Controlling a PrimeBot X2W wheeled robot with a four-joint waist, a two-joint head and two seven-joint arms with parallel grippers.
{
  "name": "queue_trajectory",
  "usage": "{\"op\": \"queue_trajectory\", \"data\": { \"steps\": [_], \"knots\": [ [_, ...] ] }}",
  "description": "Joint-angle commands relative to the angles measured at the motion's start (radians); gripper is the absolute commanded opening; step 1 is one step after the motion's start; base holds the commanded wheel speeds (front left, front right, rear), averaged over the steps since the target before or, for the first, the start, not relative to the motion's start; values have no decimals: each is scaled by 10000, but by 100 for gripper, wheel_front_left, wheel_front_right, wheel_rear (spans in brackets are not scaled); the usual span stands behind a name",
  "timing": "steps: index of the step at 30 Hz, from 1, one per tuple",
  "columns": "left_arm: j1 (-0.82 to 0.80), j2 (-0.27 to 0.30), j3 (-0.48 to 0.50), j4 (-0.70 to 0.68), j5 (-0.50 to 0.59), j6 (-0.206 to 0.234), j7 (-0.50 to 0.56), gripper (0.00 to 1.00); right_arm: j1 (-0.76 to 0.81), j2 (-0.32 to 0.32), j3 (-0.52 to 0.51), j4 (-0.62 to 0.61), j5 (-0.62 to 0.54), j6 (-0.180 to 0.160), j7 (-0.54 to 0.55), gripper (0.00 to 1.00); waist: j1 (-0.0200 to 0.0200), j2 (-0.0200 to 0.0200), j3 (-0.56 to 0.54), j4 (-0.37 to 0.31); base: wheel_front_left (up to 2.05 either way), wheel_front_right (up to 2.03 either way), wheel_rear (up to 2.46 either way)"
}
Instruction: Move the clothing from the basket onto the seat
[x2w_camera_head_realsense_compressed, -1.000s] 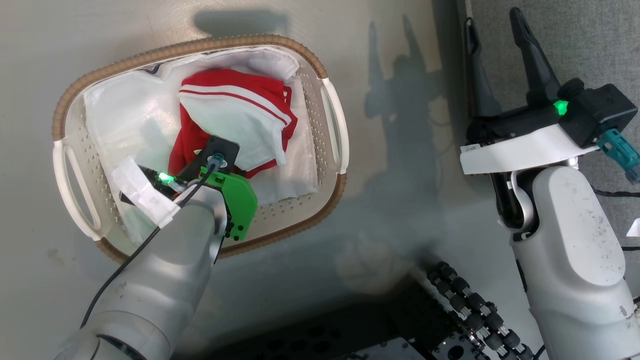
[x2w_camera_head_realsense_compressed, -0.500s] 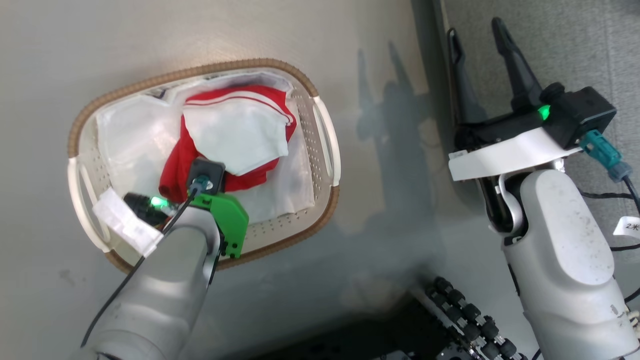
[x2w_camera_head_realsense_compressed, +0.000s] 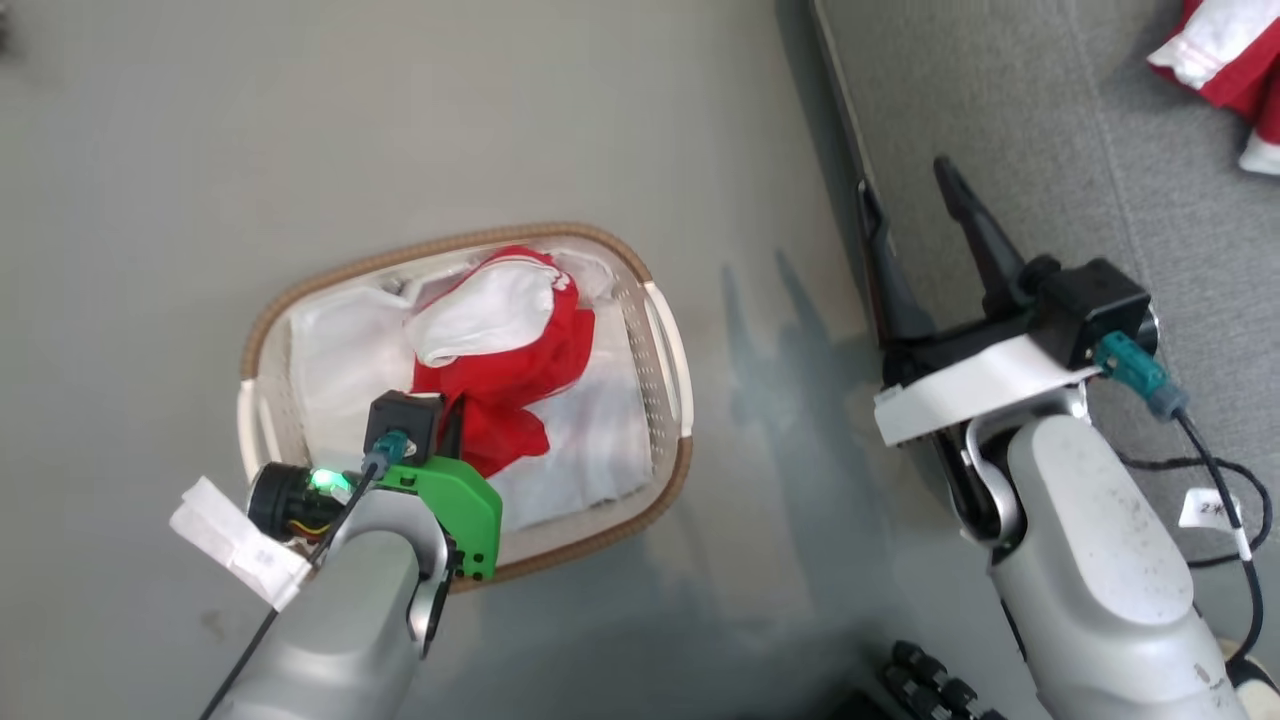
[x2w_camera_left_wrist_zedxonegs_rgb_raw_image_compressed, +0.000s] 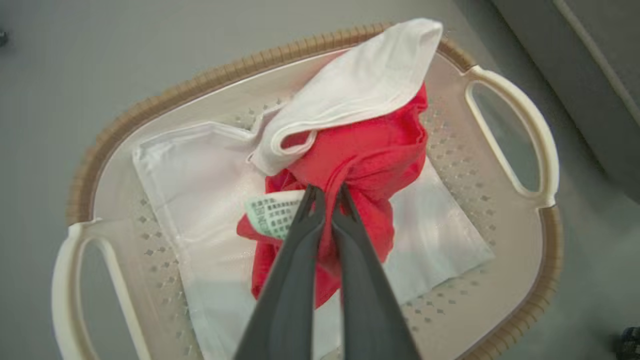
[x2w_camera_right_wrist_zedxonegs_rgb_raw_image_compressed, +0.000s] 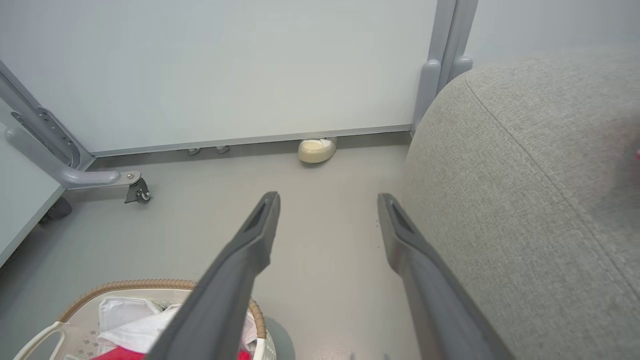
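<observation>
Shut the left gripper (x2w_camera_left_wrist_zedxonegs_rgb_raw_image_compressed: 327, 191) on the soft red fabric garment with a white panel (x2w_camera_left_wrist_zedxonegs_rgb_raw_image_compressed: 372, 160), bunching its loose spread into a peak. Shifted the head view too, bringing in a second red-and-white garment (x2w_camera_head_realsense_compressed: 1215, 50) on the grey upholstered seat cushion (x2w_camera_head_realsense_compressed: 1000, 120).

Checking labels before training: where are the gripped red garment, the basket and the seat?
red garment (x2w_camera_left_wrist_zedxonegs_rgb_raw_image_compressed: 370, 165), left wrist view, bunched red fabric
basket (x2w_camera_left_wrist_zedxonegs_rgb_raw_image_compressed: 450, 140), left wrist view, perforated inner wall
seat (x2w_camera_right_wrist_zedxonegs_rgb_raw_image_compressed: 525, 175), right wrist view, grey cushion surface
</observation>
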Motion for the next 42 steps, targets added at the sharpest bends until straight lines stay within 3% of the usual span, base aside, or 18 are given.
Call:
{"op": "queue_trajectory", "data": {
  "steps": [1, 10, 25, 32, 42],
  "knots": [
    [294, 69, 178, -313, 200, 23, -3, 0, 259, -49, -18, 72, -73, -10, -22, 100, 0, 0, -1057, 463, 0, 0, 0],
    [1587, 58, 1529, -2577, 1451, -165, -5, 0, 997, -49, -104, 346, -178, -10, -22, 100, 0, 0, -2421, 1001, 0, 0, 0],
    [3064, -433, 3677, -5841, 2926, -1069, -5, 0, 2188, -47, 12, 631, -365, -10, -22, 100, 0, 0, -4314, 1282, 0, 0, 0],
    [3368, -528, 4242, -6877, 3223, -1477, -5, 0, 2661, -46, 179, 692, -518, -10, -22, 100, 0, 0, -4971, 1272, 0, 0, 0],
    [3537, -593, 4442, -8287, 3334, -1723, -5, 0, 3318, -46, 238, 834, -649, -10, -22, 100, 0, 0, -5736, 1313, 0, 0, 0]
  ]
}}
